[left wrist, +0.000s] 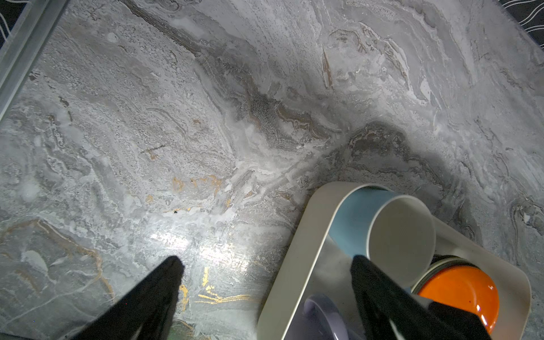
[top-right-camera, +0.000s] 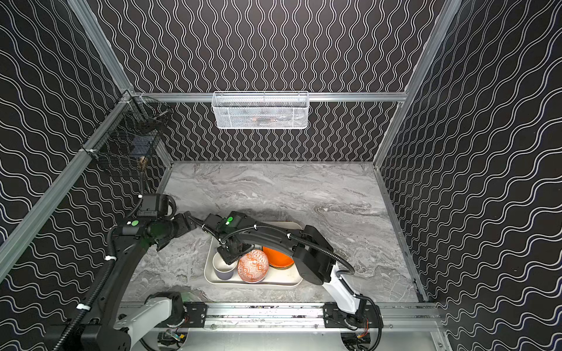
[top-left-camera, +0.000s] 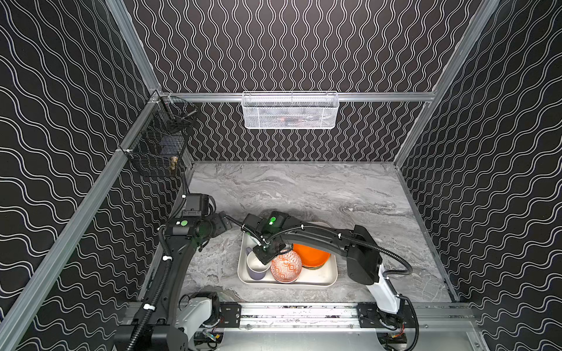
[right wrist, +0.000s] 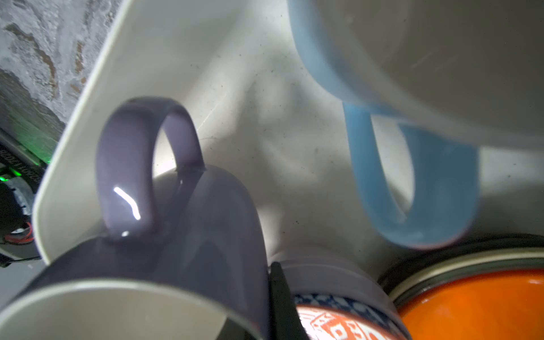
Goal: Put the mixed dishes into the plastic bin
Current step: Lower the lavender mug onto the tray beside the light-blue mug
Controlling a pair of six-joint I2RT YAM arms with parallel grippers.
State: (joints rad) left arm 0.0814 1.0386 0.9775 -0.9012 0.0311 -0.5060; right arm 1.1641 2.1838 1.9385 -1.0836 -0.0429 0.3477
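The cream plastic bin [top-left-camera: 289, 284] [top-right-camera: 252, 283] holds all the dishes in view. A lavender-grey mug [top-left-camera: 255, 269] [right wrist: 206, 235] stands upright beside a red-orange patterned bowl [top-left-camera: 286, 267] [right wrist: 338, 323], which is nested in a lavender bowl [right wrist: 332, 273]. An orange plate [top-left-camera: 313, 255] [left wrist: 462, 294] tops a stack. A light blue mug [left wrist: 353, 217] [right wrist: 441, 191] stands upright. My right gripper [top-left-camera: 269, 256] [right wrist: 266, 282] points down, shut on the lavender-grey mug's wall, with one finger [right wrist: 279, 294] between mug and bowl. My left gripper [top-left-camera: 226, 223] [left wrist: 266, 262] hangs open at the bin's far left corner, holding nothing.
The bin sits on a grey marble tabletop [top-left-camera: 334, 194] near the front rail. A white wire-mesh basket [top-left-camera: 290, 111] hangs on the back wall. A black wire basket [top-left-camera: 158, 146] hangs at the back left. Patterned walls close in three sides.
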